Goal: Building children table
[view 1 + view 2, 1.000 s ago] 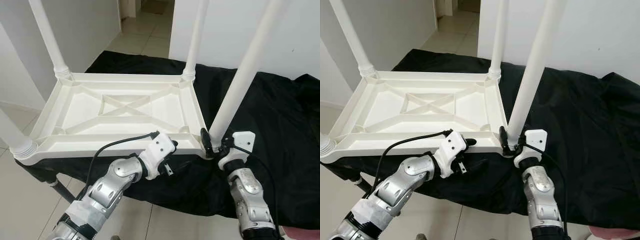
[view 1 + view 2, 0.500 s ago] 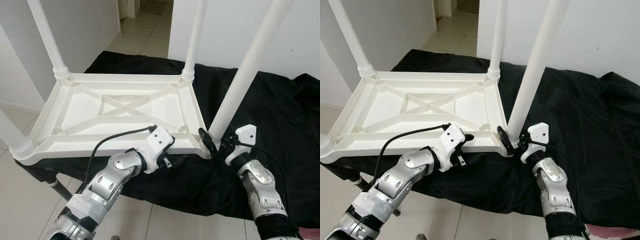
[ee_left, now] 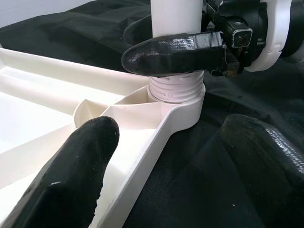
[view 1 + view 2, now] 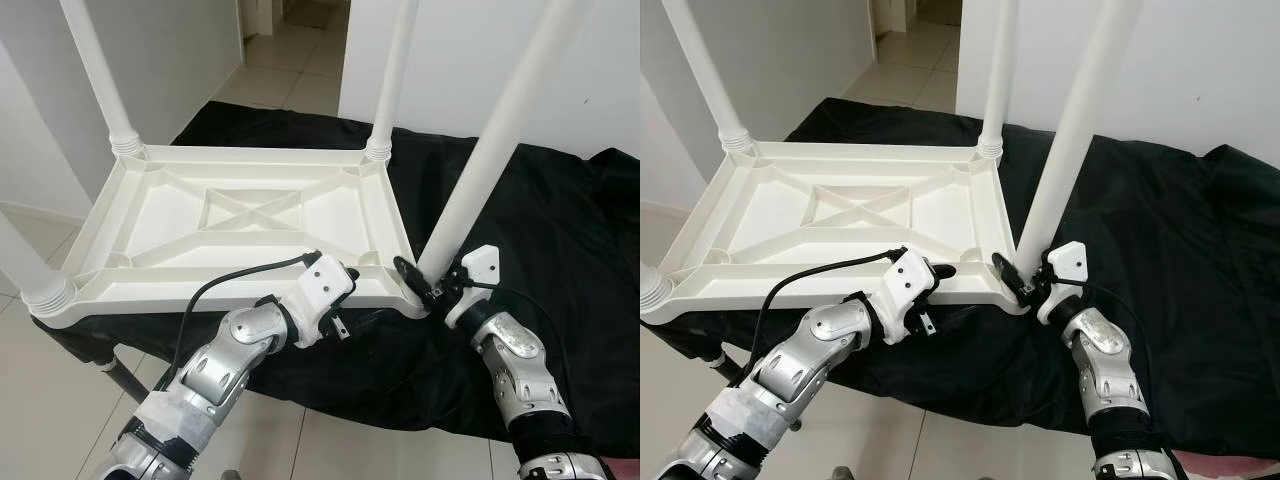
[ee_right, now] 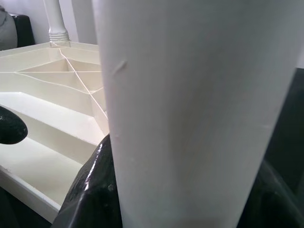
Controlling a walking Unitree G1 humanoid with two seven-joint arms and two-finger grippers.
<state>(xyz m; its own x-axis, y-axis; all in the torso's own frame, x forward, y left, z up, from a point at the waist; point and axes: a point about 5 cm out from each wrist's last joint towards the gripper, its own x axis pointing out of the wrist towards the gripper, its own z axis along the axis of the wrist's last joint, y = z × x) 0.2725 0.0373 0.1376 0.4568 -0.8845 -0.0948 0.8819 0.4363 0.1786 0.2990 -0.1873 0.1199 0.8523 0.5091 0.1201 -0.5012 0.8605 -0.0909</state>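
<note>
The white plastic children's table (image 4: 240,225) lies upside down on a black cloth (image 4: 560,230) spread over the desk, its long axis running left to right and its legs pointing up. The head views show four legs standing in the corner sockets. The near right leg (image 4: 490,150) rises at the tabletop's near right corner, leaning a little to the right. The right tool (image 4: 428,285) grips this leg just above the socket, one black finger on each side. The left wrist view shows what the head views hide: the ribbed threaded collar (image 3: 176,88) seated in the socket, with a right finger (image 3: 173,53) across the leg above it. The left tool (image 4: 936,278) hovers over the tabletop's near edge, fingers spread apart.
</note>
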